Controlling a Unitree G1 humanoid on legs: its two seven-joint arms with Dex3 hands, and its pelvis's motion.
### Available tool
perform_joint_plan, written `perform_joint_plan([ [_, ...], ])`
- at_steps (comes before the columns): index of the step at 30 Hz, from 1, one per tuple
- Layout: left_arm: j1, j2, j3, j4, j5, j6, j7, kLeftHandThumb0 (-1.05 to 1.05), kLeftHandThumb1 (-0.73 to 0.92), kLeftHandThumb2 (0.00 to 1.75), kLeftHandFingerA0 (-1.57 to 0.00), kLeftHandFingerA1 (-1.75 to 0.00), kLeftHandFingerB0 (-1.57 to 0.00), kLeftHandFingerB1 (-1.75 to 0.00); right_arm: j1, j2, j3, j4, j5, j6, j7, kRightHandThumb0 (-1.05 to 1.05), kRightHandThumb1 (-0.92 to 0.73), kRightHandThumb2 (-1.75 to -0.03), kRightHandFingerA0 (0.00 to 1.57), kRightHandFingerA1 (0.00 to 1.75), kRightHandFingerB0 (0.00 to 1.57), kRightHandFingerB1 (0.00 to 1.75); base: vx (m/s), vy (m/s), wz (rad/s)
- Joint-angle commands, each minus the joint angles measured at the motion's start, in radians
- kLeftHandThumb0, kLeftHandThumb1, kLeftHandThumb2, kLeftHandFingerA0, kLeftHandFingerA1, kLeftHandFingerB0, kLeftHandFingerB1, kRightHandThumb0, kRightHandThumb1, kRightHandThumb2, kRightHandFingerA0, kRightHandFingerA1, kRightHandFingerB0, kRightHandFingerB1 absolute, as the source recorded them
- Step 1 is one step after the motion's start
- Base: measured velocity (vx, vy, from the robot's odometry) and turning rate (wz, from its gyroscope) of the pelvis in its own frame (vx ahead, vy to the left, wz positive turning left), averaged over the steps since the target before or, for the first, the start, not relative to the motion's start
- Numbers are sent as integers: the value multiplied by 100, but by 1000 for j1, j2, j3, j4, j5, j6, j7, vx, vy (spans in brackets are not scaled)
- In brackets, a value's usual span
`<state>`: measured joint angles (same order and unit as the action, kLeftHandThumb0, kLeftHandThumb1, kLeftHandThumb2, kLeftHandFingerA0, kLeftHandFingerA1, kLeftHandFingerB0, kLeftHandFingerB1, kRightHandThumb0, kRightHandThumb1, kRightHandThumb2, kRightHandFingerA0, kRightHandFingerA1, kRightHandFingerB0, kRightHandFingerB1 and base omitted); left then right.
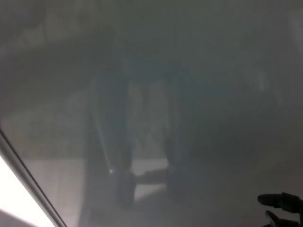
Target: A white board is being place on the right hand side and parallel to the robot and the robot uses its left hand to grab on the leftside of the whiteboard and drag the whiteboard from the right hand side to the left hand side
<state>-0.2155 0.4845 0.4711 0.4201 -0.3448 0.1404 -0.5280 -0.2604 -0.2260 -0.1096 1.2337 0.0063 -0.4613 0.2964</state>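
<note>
The whiteboard (156,94) fills almost the whole head view, its grey glossy face showing dim reflections. Its left edge frame (28,182) runs as a slanted strip across the bottom left corner. My left hand does not show anywhere in the picture. A small part of my right hand (280,204) shows as a dark shape at the bottom right corner, in front of the board's face. It is too dark and cut off to tell how it stands.
A bright patch of tiled floor (12,201) shows beyond the board's left edge at the bottom left. The board hides everything else.
</note>
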Motion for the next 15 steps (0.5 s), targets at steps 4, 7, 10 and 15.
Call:
perform_joint_plan([
  [4, -28, 105, 69, 113, -22, -34, -12, 0, 83, 64, -86, -98, -72, -64, 12, 3, -3, 2, -1, 8, -10, -49, -53, -92, 88, 76, 53, 59, 0, 0, 0],
  [7, -53, 150, 88, 218, -9, -94, -18, -1, 86, 65, -77, -98, -71, -64, 11, 6, -14, 4, 11, 11, 2, -52, -53, -90, 87, 76, 55, 59, 0, 0, 0],
  [10, -79, 202, 115, 313, -16, -96, -15, -5, 83, 64, -86, -100, -74, -62, 9, 4, -11, 2, 3, 14, -1, -53, -53, -91, 87, 76, 55, 59, 0, 0, 0],
  [15, -101, 259, 134, 411, -8, -98, 17, -7, 77, 62, -89, -93, -78, -59, 6, 5, -9, 5, 0, 11, -4, -50, -53, -91, 87, 76, 55, 59, 0, 0, 0],
])
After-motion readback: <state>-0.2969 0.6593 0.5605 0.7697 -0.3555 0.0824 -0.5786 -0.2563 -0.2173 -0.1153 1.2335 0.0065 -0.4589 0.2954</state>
